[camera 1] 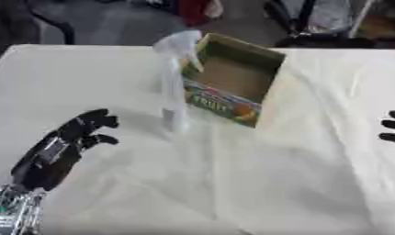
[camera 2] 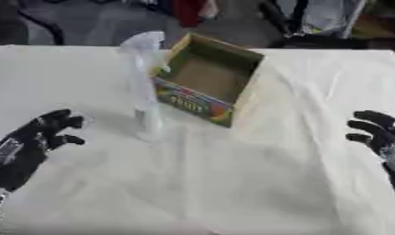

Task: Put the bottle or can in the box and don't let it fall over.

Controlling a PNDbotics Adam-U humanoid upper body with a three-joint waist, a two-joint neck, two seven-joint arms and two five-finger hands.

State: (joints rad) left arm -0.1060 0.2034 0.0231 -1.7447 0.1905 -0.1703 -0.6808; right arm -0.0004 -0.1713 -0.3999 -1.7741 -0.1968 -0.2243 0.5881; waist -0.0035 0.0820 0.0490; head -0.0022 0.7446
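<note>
A tall clear spray bottle (camera 1: 174, 82) with a white trigger head stands upright on the white tablecloth, just left of an open cardboard box (camera 1: 233, 82) with a colourful fruit label on its front. The box is empty inside. My left hand (camera 1: 62, 149) hovers at the lower left, well short of the bottle, fingers loosely curved and holding nothing. At the right edge my right hand (camera 2: 379, 135) rests with relaxed fingers, far from the box.
The white cloth-covered table (camera 1: 257, 183) spreads across the view with wrinkles near the front. Beyond its far edge are dark chair legs (camera 1: 293, 23) and a red object (camera 1: 193, 9).
</note>
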